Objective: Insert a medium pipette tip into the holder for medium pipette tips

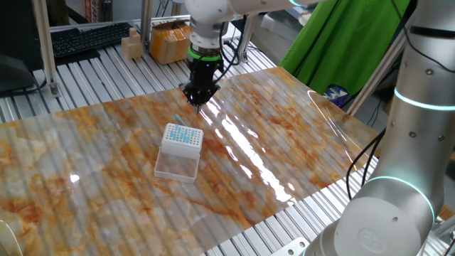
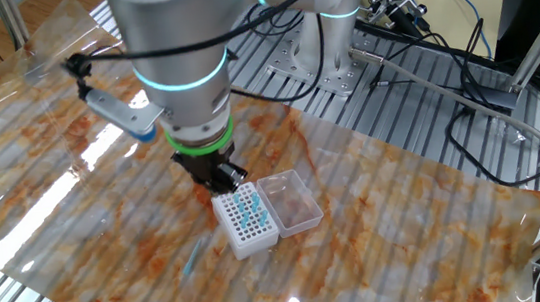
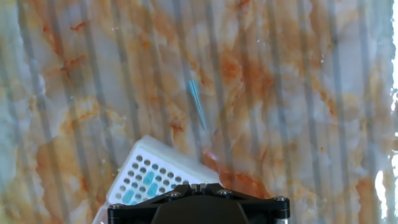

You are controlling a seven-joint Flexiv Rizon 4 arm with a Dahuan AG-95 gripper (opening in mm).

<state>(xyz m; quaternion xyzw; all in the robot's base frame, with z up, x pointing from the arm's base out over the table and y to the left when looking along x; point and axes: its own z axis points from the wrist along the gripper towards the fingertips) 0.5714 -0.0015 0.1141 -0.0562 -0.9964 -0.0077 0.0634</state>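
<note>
The medium pipette tip, a thin teal cone, lies flat on the marbled mat, apart from the holder; it also shows in one fixed view and in the other. The holder for medium pipette tips is a white box with a teal-dotted grid of holes, and its clear flap lies open beside it. My gripper hovers well above the mat next to the holder's end, short of the tip. Its fingers are together and hold nothing.
A keyboard and cardboard boxes lie beyond the mat's far edge. Green cloth hangs at the back right. The base of my arm stands at the right. Cables run over the slatted table.
</note>
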